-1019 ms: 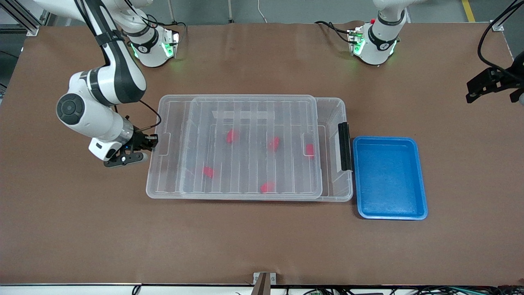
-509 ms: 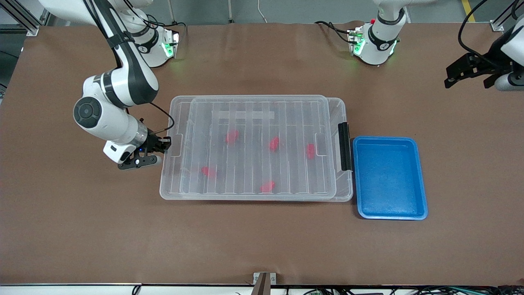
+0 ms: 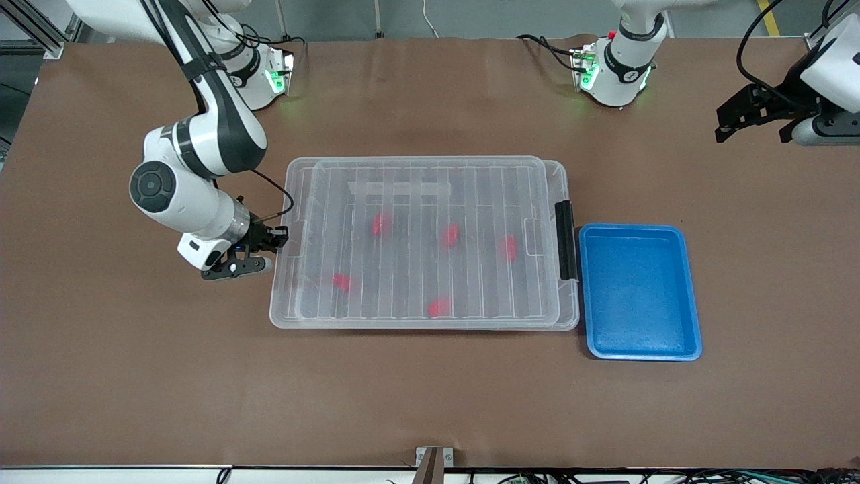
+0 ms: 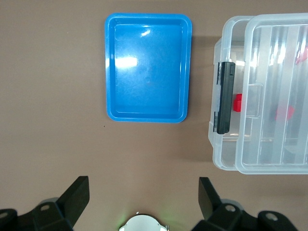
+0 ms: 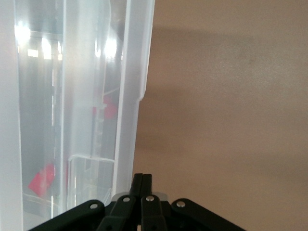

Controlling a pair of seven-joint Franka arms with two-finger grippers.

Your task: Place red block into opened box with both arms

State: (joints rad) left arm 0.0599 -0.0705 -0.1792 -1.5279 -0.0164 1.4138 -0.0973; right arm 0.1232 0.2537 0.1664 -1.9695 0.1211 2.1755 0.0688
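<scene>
At the box's short edge toward the right arm's end of the desk, the right gripper (image 3: 277, 236) is pinched fully closed against the ribbed clear lid (image 3: 416, 238), gripping nothing. Five red blocks (image 3: 381, 224) lie inside the box (image 3: 568, 316), under that lid. Over the desk's bare corner, the left gripper (image 3: 752, 115) hangs spread wide, empty, with the blue tray (image 3: 638, 353) beside the latch bar (image 3: 565, 240).
</scene>
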